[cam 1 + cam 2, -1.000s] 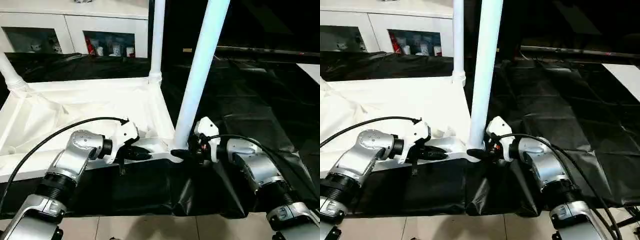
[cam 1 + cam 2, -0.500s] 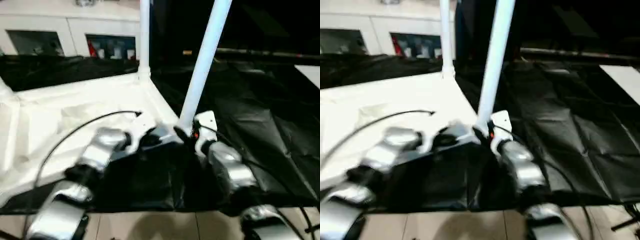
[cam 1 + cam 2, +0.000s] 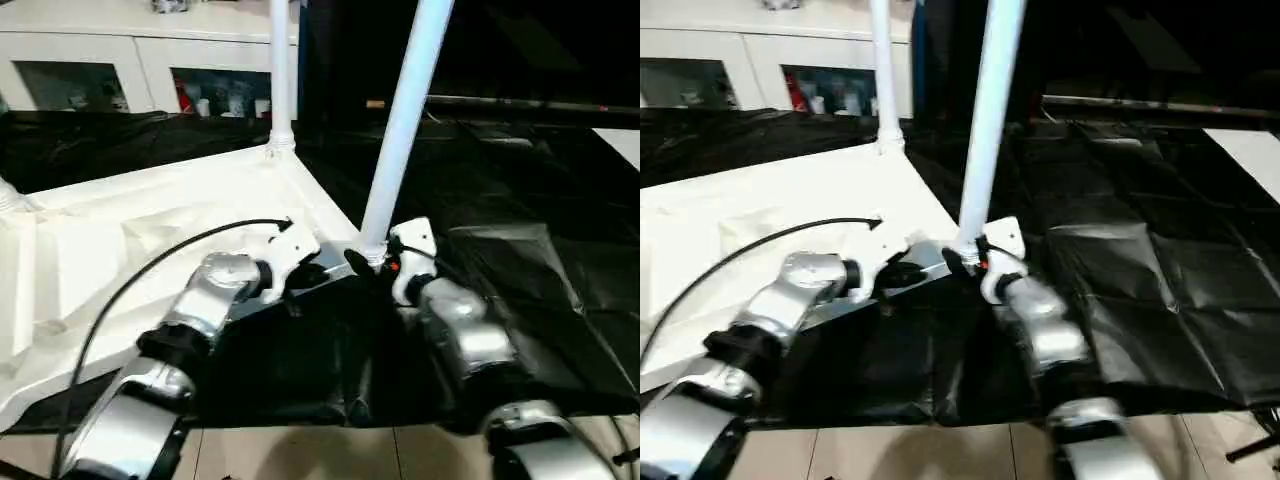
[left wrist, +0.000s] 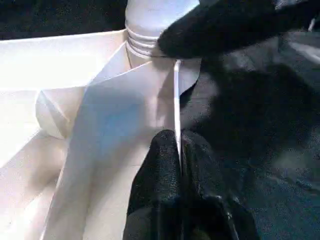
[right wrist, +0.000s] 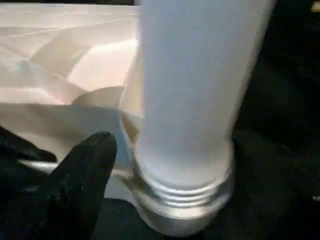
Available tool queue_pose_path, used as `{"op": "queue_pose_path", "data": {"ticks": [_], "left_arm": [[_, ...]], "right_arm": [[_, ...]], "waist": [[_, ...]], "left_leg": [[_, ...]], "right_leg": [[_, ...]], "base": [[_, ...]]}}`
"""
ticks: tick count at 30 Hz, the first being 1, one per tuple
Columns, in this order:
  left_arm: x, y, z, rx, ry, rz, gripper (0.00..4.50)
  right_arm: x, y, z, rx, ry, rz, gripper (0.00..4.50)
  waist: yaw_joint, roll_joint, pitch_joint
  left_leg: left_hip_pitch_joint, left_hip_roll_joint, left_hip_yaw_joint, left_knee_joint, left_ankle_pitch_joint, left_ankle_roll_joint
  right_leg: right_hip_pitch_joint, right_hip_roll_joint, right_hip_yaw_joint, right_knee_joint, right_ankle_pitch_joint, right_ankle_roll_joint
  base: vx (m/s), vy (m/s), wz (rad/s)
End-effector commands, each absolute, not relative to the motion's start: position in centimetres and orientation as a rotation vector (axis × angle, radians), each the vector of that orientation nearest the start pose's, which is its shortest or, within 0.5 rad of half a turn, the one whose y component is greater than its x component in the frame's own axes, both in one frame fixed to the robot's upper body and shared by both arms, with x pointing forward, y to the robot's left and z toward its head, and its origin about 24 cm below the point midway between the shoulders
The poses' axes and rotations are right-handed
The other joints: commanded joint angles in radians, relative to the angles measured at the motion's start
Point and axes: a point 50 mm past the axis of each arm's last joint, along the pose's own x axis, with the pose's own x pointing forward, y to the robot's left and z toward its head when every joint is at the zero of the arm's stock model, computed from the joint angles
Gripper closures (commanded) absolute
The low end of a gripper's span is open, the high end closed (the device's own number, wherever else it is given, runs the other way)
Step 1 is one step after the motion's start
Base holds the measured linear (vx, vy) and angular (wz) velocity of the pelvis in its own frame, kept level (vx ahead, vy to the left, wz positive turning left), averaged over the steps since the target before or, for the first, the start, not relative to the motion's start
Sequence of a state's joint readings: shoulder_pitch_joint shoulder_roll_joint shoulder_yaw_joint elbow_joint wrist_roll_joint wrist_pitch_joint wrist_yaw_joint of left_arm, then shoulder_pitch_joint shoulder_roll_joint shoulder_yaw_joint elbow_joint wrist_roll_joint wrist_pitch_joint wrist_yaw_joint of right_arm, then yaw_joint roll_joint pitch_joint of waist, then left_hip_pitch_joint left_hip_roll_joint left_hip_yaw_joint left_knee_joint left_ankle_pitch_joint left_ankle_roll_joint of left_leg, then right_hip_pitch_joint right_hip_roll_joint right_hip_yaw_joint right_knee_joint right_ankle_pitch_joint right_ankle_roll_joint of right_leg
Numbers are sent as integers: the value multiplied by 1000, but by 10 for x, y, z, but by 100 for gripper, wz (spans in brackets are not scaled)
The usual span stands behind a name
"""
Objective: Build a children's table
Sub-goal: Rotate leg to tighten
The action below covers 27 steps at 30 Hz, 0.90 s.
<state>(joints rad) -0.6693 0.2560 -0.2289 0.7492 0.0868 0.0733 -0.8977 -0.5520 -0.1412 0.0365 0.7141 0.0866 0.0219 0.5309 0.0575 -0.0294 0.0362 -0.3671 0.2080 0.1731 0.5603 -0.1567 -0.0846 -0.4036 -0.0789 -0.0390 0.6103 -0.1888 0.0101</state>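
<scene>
The black-draped surface (image 3: 520, 190) carries the upturned white table (image 3: 150, 230), its legs (image 3: 405, 120) standing up from the corner sockets. The left end effector (image 4: 179, 165) pinches the table's near rim just beside the nearest leg. The right end effector (image 5: 150, 165) sits at that leg's base, fingers (image 5: 82, 170) apart, gripping nothing.
</scene>
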Motion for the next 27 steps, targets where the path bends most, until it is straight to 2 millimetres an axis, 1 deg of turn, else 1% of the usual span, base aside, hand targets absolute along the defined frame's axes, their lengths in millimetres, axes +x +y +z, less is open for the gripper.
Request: {"op": "queue_pose_path", "data": {"ticks": [1,2,3,4,5,6,8,9,10,11,17,18,19,21,24,26,27], "left_arm": [[332,124,41,328,372,-1106,450],[331,125,42,327,372,-1115,450],[327,130,42,330,380,-1166,450],[326,131,42,330,382,-1175,450],[324,133,42,329,381,-1196,450],[323,134,43,328,373,-1202,450],[323,135,43,322,373,-1209,450],[321,135,44,316,376,-1231,450],[320,136,44,311,380,-1242,450],[319,136,44,308,382,-1247,450],[315,136,43,303,388,-1279,450],[315,136,43,303,388,-1281,450],[315,136,43,304,389,-1281,450],[315,136,43,304,389,-1282,450],[314,136,43,303,391,-1286,450],[314,136,43,305,393,-1287,450],[314,136,43,305,393,-1287,450]], "right_arm": [[337,-130,41,-65,222,700,48],[337,-132,42,-71,224,714,48],[333,-136,47,-75,217,809,48],[332,-137,48,-75,215,828,48],[329,-139,52,-79,209,884,48],[328,-140,54,-86,207,913,48],[327,-140,54,-83,214,932,48],[326,-139,55,-90,223,967,48],[325,-139,54,-94,230,986,48],[324,-138,54,-96,233,995,48],[322,-133,53,-125,237,1049,48],[323,-133,54,-122,233,1044,75],[324,-133,54,-120,232,1041,84],[325,-133,54,-123,226,1034,84],[326,-132,56,-120,213,1023,124],[326,-132,56,-114,215,1028,129],[326,-132,55,-115,215,1029,140]], "waist": [[5,-12,-49],[6,-13,-50],[8,-9,-51],[6,-11,-50],[5,-10,-49],[6,-9,-51],[4,-9,-51],[4,-9,-51],[3,-12,-50],[5,-10,-50],[6,-11,-48],[6,-11,-49],[6,-11,-49],[7,-12,-48],[7,-11,-49],[7,-11,-50],[7,-12,-49]], "left_leg": [[1,11,5,-59,-277,33],[1,12,5,-58,-270,36],[5,14,6,-57,-268,38],[3,15,6,-57,-265,44],[1,15,6,-58,-260,46],[3,16,6,-57,-256,50],[4,16,6,-56,-256,48],[4,16,6,-57,-256,47],[4,16,7,-56,-259,48],[5,17,6,-57,-261,46],[5,17,7,-58,-263,37],[6,17,6,-58,-264,35],[6,17,6,-58,-265,35],[6,17,7,-58,-263,35],[6,17,7,-58,-262,33],[6,17,7,-57,-259,35],[5,17,7,-57,-255,36]], "right_leg": [[41,-47,31,-88,-288,-158],[43,-48,30,-87,-280,-164],[42,-48,31,-86,-264,-173],[44,-47,31,-85,-251,-177],[43,-45,30,-83,-240,-183],[45,-46,30,-80,-220,-190],[43,-44,29,-78,-209,-200],[43,-45,29,-78,-208,-205],[42,-45,29,-78,-212,-206],[42,-47,30,-79,-222,-207],[41,-48,31,-81,-249,-198],[41,-48,31,-81,-250,-197],[40,-48,31,-81,-250,-197],[40,-48,31,-80,-249,-195],[40,-48,31,-80,-246,-195],[41,-48,31,-79,-237,-197],[41,-47,31,-79,-234,-197]], "base": [[0,0,0],[0,0,0],[0,0,0],[0,0,0],[0,0,0],[0,0,0],[0,0,0],[0,0,0],[0,0,0],[0,0,0],[0,0,0],[0,0,0],[0,0,0],[0,0,0],[0,0,0],[0,0,0],[0,0,0]]}}
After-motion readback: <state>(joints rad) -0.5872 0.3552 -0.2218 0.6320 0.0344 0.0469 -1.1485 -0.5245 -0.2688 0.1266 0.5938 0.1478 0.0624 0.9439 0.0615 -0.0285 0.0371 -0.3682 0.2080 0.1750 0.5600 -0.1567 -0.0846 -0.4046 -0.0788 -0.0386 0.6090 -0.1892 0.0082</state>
